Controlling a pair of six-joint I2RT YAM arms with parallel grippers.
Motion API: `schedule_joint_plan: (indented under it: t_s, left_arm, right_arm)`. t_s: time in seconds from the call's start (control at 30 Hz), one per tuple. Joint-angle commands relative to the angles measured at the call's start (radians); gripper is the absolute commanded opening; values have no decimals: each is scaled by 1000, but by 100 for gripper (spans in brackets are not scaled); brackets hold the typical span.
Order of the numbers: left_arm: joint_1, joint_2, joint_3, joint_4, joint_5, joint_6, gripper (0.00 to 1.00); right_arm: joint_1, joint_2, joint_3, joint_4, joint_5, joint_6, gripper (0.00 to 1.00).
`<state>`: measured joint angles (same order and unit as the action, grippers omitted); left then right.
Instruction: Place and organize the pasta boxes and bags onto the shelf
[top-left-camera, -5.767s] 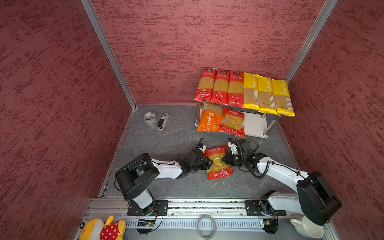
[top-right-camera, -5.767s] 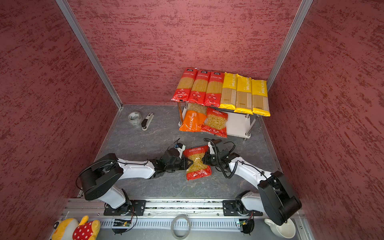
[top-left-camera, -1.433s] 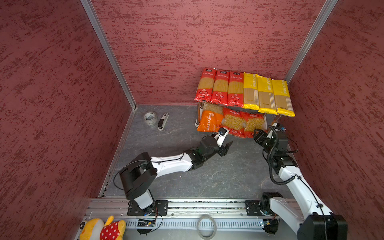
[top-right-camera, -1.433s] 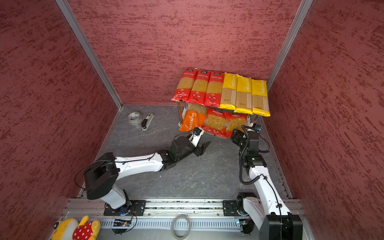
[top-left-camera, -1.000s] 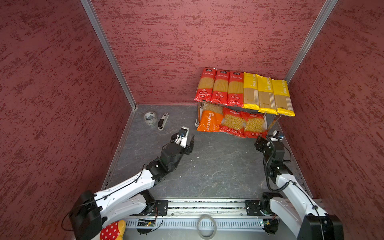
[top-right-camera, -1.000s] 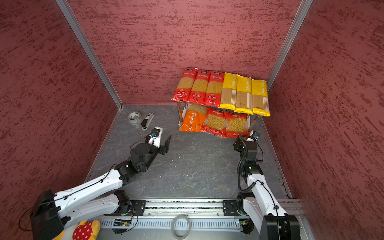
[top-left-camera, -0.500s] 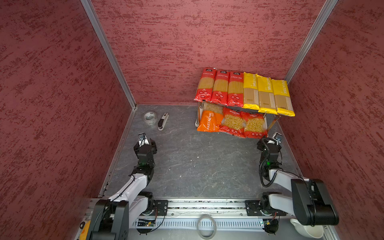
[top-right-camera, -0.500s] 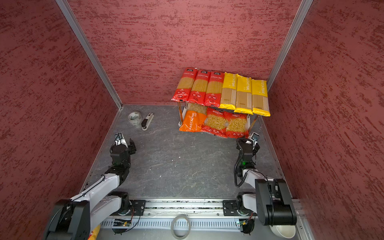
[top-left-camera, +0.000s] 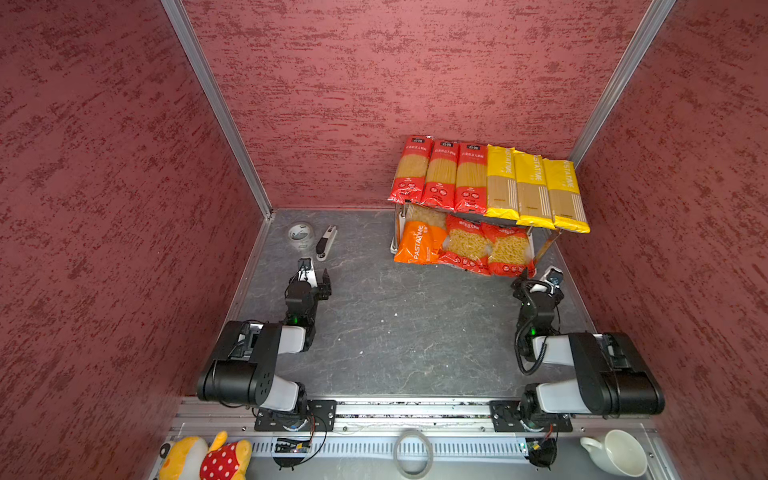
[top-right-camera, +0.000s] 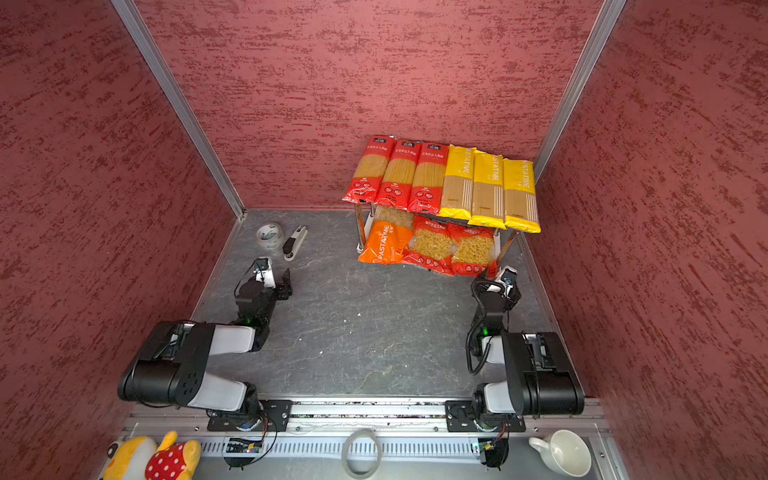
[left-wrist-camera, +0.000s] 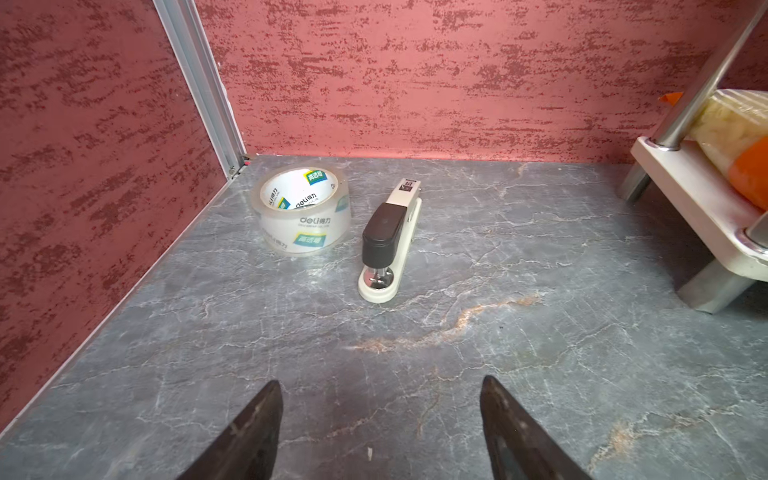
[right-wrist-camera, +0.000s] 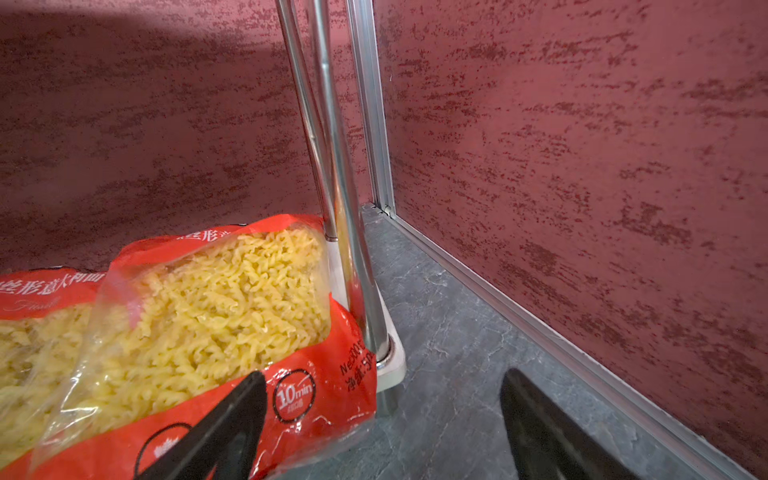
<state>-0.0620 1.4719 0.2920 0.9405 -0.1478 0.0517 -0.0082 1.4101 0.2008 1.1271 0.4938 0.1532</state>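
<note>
Packs (top-left-camera: 490, 183): all nine on shelf (left-wrist-camera: 698, 208), upper right of a top view | right gripper (top-left-camera: 539, 277): spread, empty, just below rightmost red bag (top-left-camera: 509, 253), nearer arm | left gripper (top-left-camera: 316, 272): spread, empty, far left

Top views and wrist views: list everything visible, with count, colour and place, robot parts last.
red spaghetti packs: 3, red, upper tier, left
yellow spaghetti packs: 3, yellow, upper tier, right
orange pack: 1, orange, lower tier, left
red short-pasta bags: 2, red, lower tier, beside it
shelf: 1, white, metal posts, back right
tape roll: 1, clear, back left
stapler: 1, white-black, beside tape roll
plush toy: 1, yellow-red, front left
ring: 1, grey, front middle
cup: 1, white, front right
table: 1, grey marbled
left gripper: 1, black, open, near stapler
right gripper: 1, black, open, at shelf's corner post
</note>
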Motion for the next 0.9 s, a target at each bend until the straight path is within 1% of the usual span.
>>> schedule_joint_plan:
  t_s: [0.0, 0.03, 0.07, 0.1, 0.13, 0.2, 0.23, 0.3, 0.33, 0.4, 0.43, 0.47, 0.5, 0.53, 0.57, 0.6, 0.63, 0.67, 0.7, 0.77, 0.87]
  left_arm:
    - [29, 31, 16, 56, 50, -19, 75]
    - [37, 65, 19, 100, 53, -23, 76]
    - [31, 80, 28, 92, 23, -16, 77]
    - [31, 55, 47, 14, 26, -28, 78]
    - [39, 65, 50, 39, 48, -28, 79]
    - [50, 58, 68, -19, 52, -43, 79]
    - [56, 69, 68, 6, 54, -47, 80]
    - [62, 60, 74, -28, 59, -53, 81]
    - [62, 68, 70, -2, 59, -52, 81]
    - [62, 61, 73, -23, 59, -55, 82]
    - [62, 66, 71, -7, 59, -55, 82]
    - [62, 64, 73, -18, 59, -55, 82]
    - [63, 63, 73, -21, 60, -56, 83]
    - [62, 65, 72, -12, 57, -56, 83]
    - [62, 64, 72, -15, 59, -55, 84]
    - [63, 63, 73, -20, 62, -57, 85]
    - [65, 65, 73, -15, 60, -57, 86]
    - [64, 64, 73, -17, 61, -58, 95]
    - [65, 64, 75, -20, 62, -59, 100]
    - [69, 64, 75, -21, 65, -60, 100]
    - [72, 64, 77, -23, 70, -64, 100]
  right_arm:
    - [-10, 4, 7, 45, -20, -6, 91]
    - [-17, 3, 2, 54, -37, -3, 91]
    - [-26, 1, -5, 61, -57, 2, 92]
    - [-31, 0, -10, 69, -66, 5, 92]
    - [-37, 0, -19, 84, -78, 7, 92]
    - [-46, 0, -38, 117, -102, 11, 92]
    - [-51, 1, -43, 125, -119, 11, 92]
    - [-73, 8, -41, 127, -185, 12, 93]
    - [-82, 11, -36, 118, -214, 13, 98]
    - [-88, 20, -19, 97, -256, 5, 99]
    - [-88, 32, -12, 98, -287, -8, 99]
    - [-88, 53, -10, 112, -331, -24, 99]
    - [-88, 115, -9, 159, -355, -32, 99]
    - [-80, 171, -23, 281, -347, -55, 99]
    - [-73, 128, -12, 168, -341, -47, 99]
    - [-71, 109, 7, 111, -325, -42, 99]
    - [-60, 138, 5, 175, -305, -56, 99]
    - [-58, 139, 2, 176, -298, -59, 99]
    - [-57, 124, 7, 138, -299, -54, 99]
    - [-55, 138, 1, 176, -296, -59, 99]
    - [-56, 135, 1, 175, -296, -61, 99]
